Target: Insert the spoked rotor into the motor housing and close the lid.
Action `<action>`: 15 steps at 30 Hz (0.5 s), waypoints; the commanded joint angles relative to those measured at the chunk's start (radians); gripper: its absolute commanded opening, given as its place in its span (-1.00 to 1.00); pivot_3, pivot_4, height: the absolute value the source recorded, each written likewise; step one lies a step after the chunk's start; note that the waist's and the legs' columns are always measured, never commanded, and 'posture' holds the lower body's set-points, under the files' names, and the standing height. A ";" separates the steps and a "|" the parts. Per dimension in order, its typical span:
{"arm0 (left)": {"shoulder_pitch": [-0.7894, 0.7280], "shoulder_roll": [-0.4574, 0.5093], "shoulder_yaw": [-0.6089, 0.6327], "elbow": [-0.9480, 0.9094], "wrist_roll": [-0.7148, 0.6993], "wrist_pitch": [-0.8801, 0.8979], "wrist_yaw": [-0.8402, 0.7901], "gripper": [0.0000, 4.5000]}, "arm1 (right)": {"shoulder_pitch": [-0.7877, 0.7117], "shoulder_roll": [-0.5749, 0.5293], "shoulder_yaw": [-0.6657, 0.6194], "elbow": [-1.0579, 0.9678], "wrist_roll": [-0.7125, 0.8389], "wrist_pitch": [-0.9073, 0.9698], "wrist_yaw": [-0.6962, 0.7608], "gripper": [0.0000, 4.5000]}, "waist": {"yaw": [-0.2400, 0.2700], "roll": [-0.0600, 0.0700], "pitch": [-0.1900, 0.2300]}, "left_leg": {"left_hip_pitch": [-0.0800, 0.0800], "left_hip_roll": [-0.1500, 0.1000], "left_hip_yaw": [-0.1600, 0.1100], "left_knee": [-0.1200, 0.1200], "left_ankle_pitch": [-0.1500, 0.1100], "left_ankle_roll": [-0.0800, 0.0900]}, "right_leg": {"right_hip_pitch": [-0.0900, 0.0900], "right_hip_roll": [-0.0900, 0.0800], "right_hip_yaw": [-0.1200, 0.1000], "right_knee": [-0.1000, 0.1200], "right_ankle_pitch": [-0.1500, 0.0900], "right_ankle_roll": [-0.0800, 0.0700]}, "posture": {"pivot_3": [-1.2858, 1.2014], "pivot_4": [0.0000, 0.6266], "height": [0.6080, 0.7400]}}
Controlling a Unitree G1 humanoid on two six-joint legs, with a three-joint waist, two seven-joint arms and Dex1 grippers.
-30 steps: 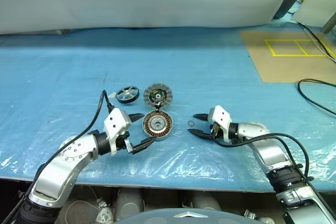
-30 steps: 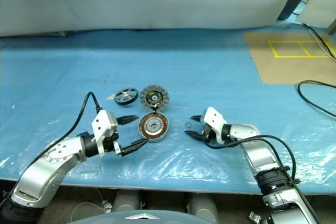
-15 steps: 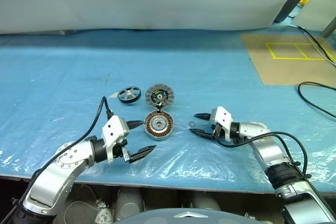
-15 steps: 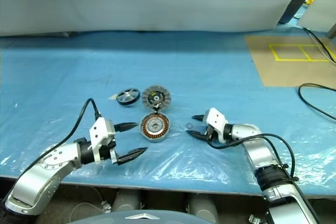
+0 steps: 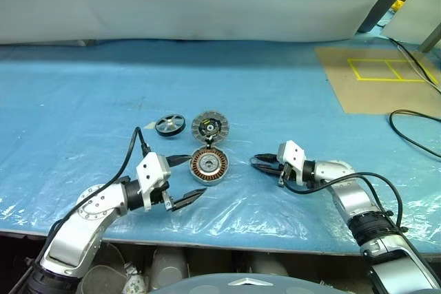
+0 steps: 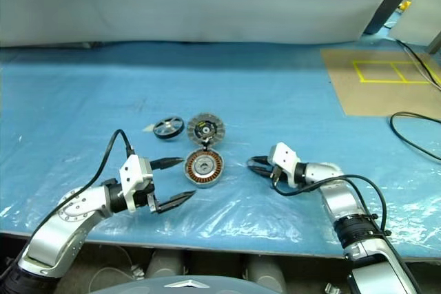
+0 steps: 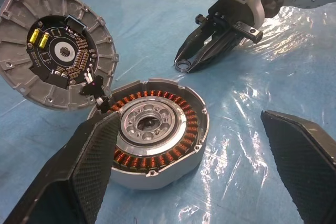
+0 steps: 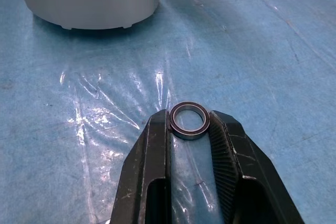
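Note:
The motor housing point(image 5: 208, 164), copper windings up, lies on the blue table. Just behind it lies the lid point(image 5: 209, 127), ribbed face and black centre up, and the spoked rotor point(image 5: 169, 124) sits to the lid's left. My left gripper point(image 5: 196, 175) is open just left of the housing; in the left wrist view its fingers point(image 7: 89, 166) stand wide, the housing point(image 7: 155, 129) and the lid point(image 7: 55, 56) beyond them. My right gripper point(image 8: 189, 121), right of the housing, is shut on a small metal ring point(image 8: 189, 136) held low over the table.
A brown board with yellow tape squares point(image 5: 375, 74) lies at the back right. A black cable point(image 5: 413, 135) loops on the table's right side. The blue sheet is wrinkled and shiny near the front edge point(image 5: 227, 235).
My right gripper has closed its fingers onto the small ring that lay between them. The left gripper stays open beside the housing.

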 commanded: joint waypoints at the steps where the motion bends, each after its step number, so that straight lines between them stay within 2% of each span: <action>1: -0.024 -0.011 -0.019 -0.006 -0.006 -0.029 -0.021 1.00 | 0.029 -0.014 0.031 0.088 -0.077 0.051 -0.021 -0.71 | 0.000 0.000 0.000 | 0.000 0.000 0.000 0.000 0.000 0.000 | 0.000 0.000 0.000 0.000 0.000 0.000 | 0.03 -0.52 1.00; 7: -0.044 -0.020 -0.048 -0.041 -0.008 0.011 -0.016 1.00 | 0.031 -0.018 0.041 0.033 -0.057 0.101 0.009 -0.71 | -0.002 0.000 0.000 | 0.000 0.000 0.000 -0.003 0.000 0.000 | -0.001 0.000 0.000 0.000 0.000 0.000 | 0.03 -0.52 1.00; 15: -0.060 -0.015 -0.022 -0.037 -0.017 0.025 -0.007 1.00 | 0.028 -0.032 0.033 -0.052 -0.049 0.181 0.017 -0.71 | -0.002 0.000 0.000 | -0.002 0.000 0.001 -0.007 0.000 0.000 | -0.004 0.000 0.000 -0.002 0.001 -0.002 | 0.03 -0.52 1.00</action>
